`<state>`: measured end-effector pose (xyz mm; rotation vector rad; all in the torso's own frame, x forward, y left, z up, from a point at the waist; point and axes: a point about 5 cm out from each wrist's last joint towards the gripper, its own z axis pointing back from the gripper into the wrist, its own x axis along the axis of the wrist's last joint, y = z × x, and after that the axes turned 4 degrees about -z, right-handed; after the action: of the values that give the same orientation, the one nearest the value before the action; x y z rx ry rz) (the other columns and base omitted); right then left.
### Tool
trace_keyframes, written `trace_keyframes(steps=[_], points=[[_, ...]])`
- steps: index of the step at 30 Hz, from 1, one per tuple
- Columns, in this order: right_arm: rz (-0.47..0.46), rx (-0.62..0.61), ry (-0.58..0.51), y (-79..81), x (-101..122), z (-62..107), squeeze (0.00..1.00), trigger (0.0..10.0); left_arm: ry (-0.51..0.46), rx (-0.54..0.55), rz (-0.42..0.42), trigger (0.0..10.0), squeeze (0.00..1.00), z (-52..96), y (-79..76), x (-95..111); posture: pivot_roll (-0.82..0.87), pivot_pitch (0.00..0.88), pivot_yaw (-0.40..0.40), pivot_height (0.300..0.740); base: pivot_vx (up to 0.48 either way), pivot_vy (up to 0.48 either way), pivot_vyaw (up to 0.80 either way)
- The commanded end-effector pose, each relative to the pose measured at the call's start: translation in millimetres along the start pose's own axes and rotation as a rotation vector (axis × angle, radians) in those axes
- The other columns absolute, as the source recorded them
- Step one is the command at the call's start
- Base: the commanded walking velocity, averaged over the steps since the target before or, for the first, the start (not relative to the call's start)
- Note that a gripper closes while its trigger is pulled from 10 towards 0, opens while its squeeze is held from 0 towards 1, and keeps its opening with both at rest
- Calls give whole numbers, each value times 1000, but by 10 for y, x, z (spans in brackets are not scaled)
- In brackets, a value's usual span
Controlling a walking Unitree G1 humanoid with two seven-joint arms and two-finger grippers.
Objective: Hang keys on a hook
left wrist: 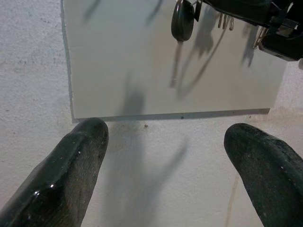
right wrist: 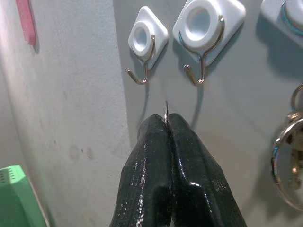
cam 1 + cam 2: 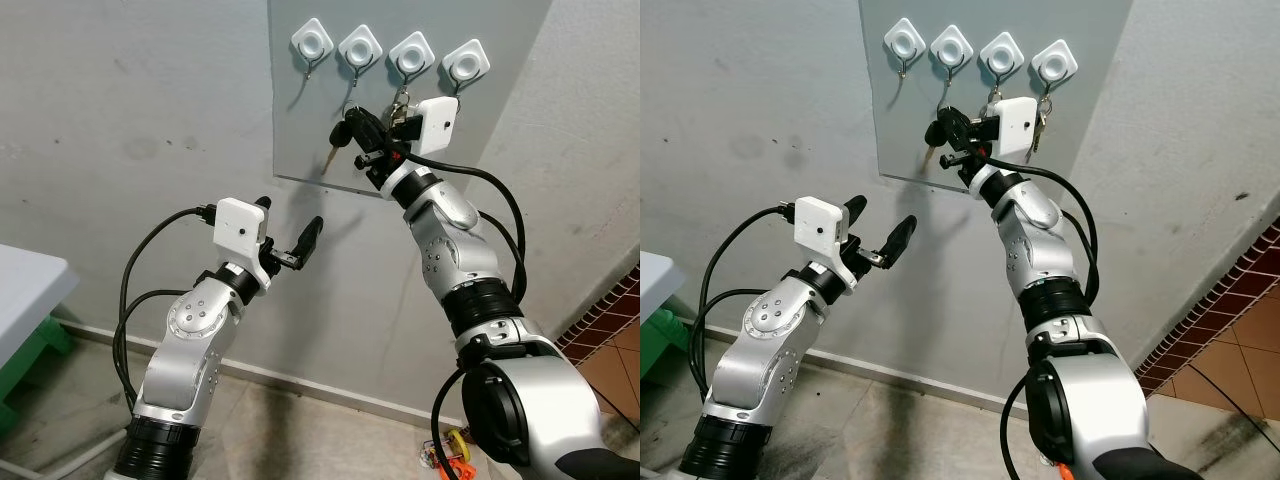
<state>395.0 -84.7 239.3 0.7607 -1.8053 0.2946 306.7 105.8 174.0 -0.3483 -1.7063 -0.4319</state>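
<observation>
A grey panel point(image 3: 300, 120) on the wall carries a row of white hooks. My right gripper point(image 3: 352, 128) is raised against the panel just below the second hook point(image 3: 360, 46), shut on a thin key ring point(image 2: 166, 109). A black-headed key point(image 3: 338, 136) dangles from the ring, blade down. In the right wrist view the ring sits a short way beneath the first hook point(image 2: 147, 40) and second hook point(image 2: 204, 28), touching neither. Another bunch of keys point(image 2: 289, 161) hangs further right. My left gripper point(image 3: 290, 218) is open and holds nothing, lower down, below the panel's bottom edge point(image 1: 170, 115).
A white tabletop point(image 3: 25, 280) with a green stool point(image 3: 30, 360) beneath it stands at the far left. Small coloured items point(image 3: 452, 452) lie on the floor by my right side. Brown tiles point(image 3: 610, 330) cover the wall's base at the right.
</observation>
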Motion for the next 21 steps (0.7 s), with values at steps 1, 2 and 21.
trace_keyframes(steps=[1,2,21], points=[[-8,15,-41,32,106,-74,0,10000,-19,-15,-17,10000,0,-14,-37,69,40,0,-41,740,0,0,0],[-13,17,-46,35,114,-83,0,10000,-19,-15,-16,10000,0,-13,-39,68,41,0,-42,740,0,0,0],[-128,9,-98,41,253,-223,0,10000,-11,-11,-11,10000,0,-3,-47,56,44,0,-46,740,0,0,0]])
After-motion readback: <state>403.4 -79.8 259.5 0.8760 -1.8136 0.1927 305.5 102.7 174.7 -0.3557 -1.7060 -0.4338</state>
